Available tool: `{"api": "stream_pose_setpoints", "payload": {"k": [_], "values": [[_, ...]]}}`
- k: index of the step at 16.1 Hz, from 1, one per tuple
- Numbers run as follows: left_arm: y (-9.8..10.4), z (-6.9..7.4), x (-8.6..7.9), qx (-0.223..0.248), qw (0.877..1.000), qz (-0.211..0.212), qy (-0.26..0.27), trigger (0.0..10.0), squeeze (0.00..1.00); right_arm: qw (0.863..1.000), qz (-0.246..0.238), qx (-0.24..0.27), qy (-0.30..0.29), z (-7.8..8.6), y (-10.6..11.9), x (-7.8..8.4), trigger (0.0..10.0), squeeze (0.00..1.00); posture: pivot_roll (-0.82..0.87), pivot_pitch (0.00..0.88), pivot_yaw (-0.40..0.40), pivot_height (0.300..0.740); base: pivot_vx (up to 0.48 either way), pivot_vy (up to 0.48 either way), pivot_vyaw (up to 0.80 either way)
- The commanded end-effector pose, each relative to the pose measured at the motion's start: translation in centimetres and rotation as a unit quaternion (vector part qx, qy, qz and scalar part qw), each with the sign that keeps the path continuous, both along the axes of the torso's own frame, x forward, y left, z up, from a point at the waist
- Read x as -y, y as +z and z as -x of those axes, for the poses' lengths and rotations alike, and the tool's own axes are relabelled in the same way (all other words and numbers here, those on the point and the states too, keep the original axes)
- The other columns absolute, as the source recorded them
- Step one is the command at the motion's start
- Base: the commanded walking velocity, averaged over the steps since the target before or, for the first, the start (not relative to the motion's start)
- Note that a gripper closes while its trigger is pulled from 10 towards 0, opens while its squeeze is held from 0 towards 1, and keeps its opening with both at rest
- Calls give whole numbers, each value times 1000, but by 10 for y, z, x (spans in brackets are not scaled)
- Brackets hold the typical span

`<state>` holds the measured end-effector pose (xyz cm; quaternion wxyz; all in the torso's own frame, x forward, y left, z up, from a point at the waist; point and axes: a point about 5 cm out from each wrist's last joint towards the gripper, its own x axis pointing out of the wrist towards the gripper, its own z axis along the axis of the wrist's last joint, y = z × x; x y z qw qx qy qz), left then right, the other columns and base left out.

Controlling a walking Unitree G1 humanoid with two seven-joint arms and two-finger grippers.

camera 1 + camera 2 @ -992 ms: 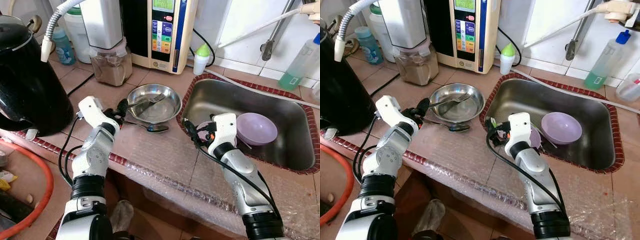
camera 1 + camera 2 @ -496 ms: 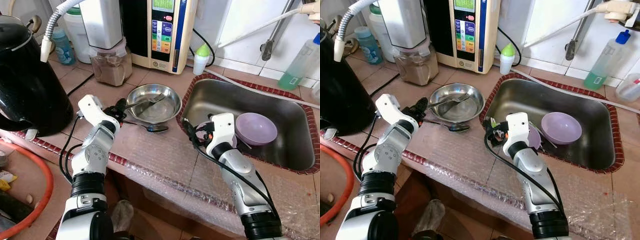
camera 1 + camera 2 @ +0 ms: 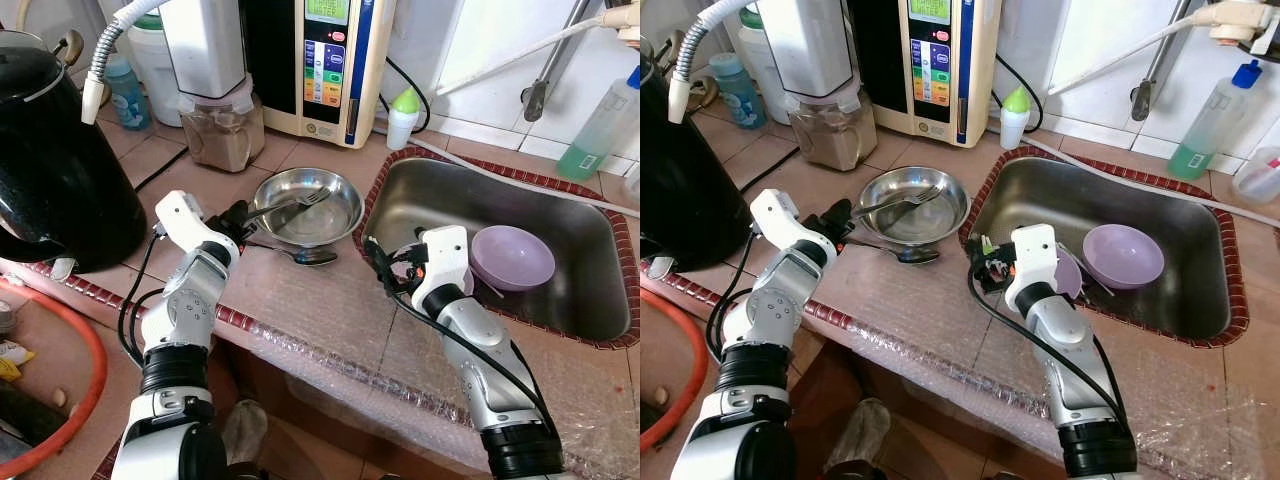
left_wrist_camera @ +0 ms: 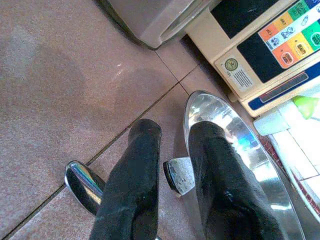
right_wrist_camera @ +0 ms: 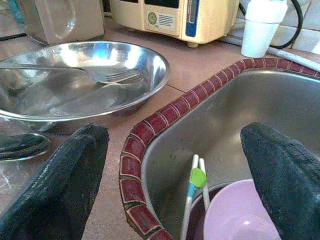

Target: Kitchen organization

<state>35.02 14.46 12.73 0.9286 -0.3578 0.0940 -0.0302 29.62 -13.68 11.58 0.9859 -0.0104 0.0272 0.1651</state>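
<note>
Close up, left gripper [image 4: 170, 170] fingers narrowly parted around fork [image 3: 300, 254] handle end beside bowl [image 3: 307, 206]; spoon runs rightward; right gripper [image 5: 175, 175] wide open, empty, over sink [image 3: 590, 250] rim.

Two silver jointed arms, black bands at elbows, white wrist housings. Loose black cables along each forearm. Black fingers [image 4: 135, 185], seemingly rubber-coated. Small green and red connectors near right wrist.

Counter [image 3: 320, 290] front edge: bare strip between steel bowl [image 3: 308, 206] and sink [image 3: 560, 300]. Back edge crowded: kettle [image 3: 55, 165] at left corner, jar [image 3: 225, 130], purifier [image 3: 320, 65], small bottle [image 3: 402, 118]. Spoon [image 3: 300, 255] lies just before the bowl. Purple bowl [image 3: 512, 256] sits in the sink.
</note>
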Motion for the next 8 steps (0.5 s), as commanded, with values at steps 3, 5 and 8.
{"api": "stream_pose_setpoints", "payload": {"k": [3,5,8], "values": [[3,-1,-2,0,1000,-3,0,0,0,1000,-10,17,15,-2,8,-6,10000,0,25,6,3,740,0,0,0],[8,0,-2,9,1000,-6,-3,0,0,999,-18,18,34,-2,9,-12,10000,0,30,7,7,740,0,0,0],[13,-1,-2,21,1000,-12,-1,0,0,998,-21,23,48,-1,11,-17,10000,0,31,6,6,740,0,0,0]]}}
